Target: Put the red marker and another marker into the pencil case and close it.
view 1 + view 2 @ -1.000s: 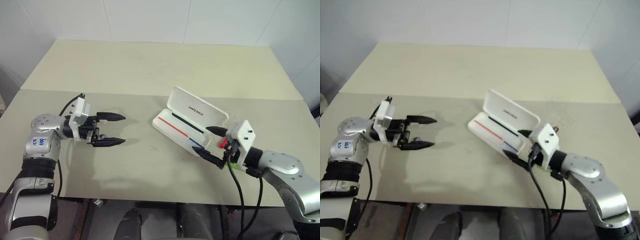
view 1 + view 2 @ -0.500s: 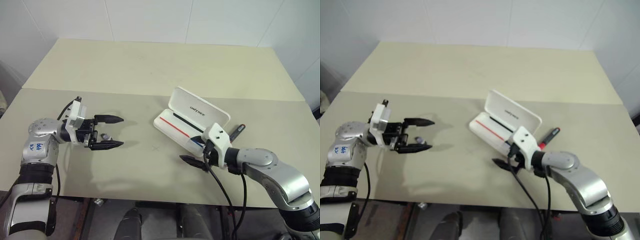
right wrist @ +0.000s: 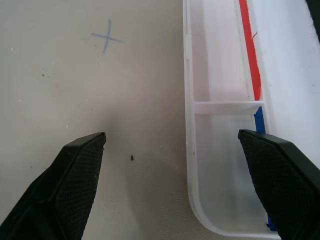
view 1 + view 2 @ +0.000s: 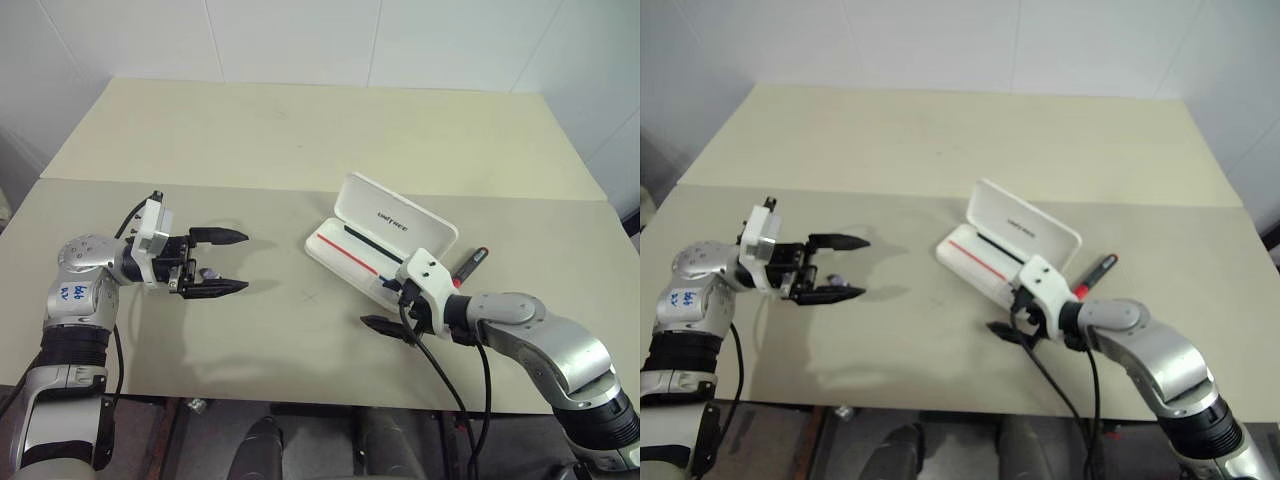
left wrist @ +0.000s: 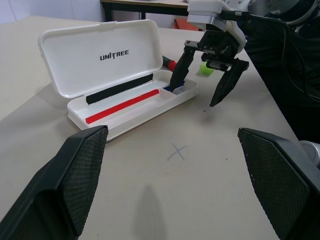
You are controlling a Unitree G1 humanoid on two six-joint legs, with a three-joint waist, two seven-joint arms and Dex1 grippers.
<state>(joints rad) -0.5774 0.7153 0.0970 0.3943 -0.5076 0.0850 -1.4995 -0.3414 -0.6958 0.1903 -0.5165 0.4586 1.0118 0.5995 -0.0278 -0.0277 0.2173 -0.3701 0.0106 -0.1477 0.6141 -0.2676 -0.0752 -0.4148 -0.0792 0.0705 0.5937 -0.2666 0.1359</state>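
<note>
The white pencil case lies open in the middle of the table, lid raised, its tray bare. The red marker rests on the table just right of the case. A lime-green marker lies behind my right gripper in the left wrist view. My right gripper is open and tilted down at the case's near end, with one finger over the tray and the other over the table, holding nothing. My left gripper hovers open and level, well left of the case, pointing toward it.
A pencilled X marks the table between the two grippers. Black cables hang from my right wrist over the table's front edge. A seam crosses the table behind the case.
My right gripper sank and tipped down toward the case's near end, moving a little left. The red marker, earlier behind that gripper, now shows beside the case. The left gripper kept still.
</note>
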